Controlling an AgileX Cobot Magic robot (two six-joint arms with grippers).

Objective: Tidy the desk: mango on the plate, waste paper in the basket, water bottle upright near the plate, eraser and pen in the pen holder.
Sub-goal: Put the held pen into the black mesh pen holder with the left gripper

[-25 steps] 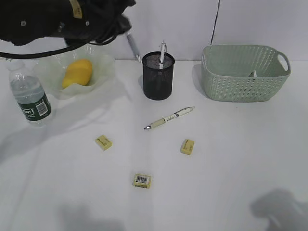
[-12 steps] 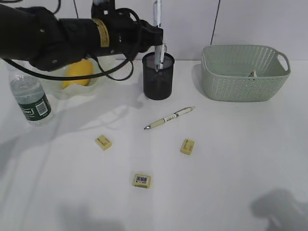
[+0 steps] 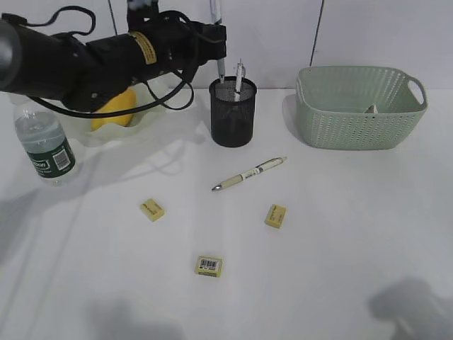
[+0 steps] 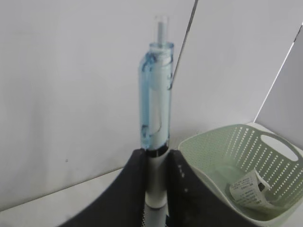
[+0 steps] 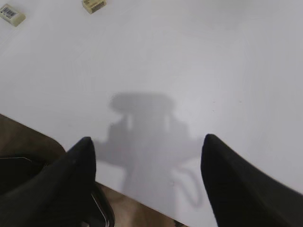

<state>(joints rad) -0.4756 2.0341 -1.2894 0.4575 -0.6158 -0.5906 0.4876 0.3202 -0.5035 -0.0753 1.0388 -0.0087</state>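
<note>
From my station, the water bottle (image 3: 44, 145) stands upright at the far left of the tabletop (image 3: 318, 269), just beside the plate (image 3: 152, 106). The mango (image 3: 113, 113) lies on that plate, partly hidden behind my left arm, which reaches across from the left above it. The left end effector (image 3: 219, 53) is pinching a clear blue-tinted pen (image 4: 155, 113) upright between its fingers (image 4: 130, 189); on the exterior camera that pen (image 3: 217, 35) hangs just above the rim of the pen holder (image 3: 233, 112), and I cannot tell whether its tip is inside. A white pen (image 3: 238, 78) already stands in the holder.

In front of the holder a second white pen (image 3: 249, 173) lies flat at a slant on the tabletop. Three yellow erasers lie apart from each other nearer the camera: one to the left (image 3: 152, 210), one with a barcode label (image 3: 209, 265) nearest the front, one to the right (image 3: 276, 215).

The basket (image 3: 361, 106) sits at the back right, well apart from the holder, with the waste paper (image 4: 251, 189) inside it.

The right end effector (image 5: 147, 179) hovers with its fingers (image 5: 83, 165) spread wide and nothing between them, over bare tabletop near its edge; two erasers (image 5: 12, 14) show at the top of its camera.
</note>
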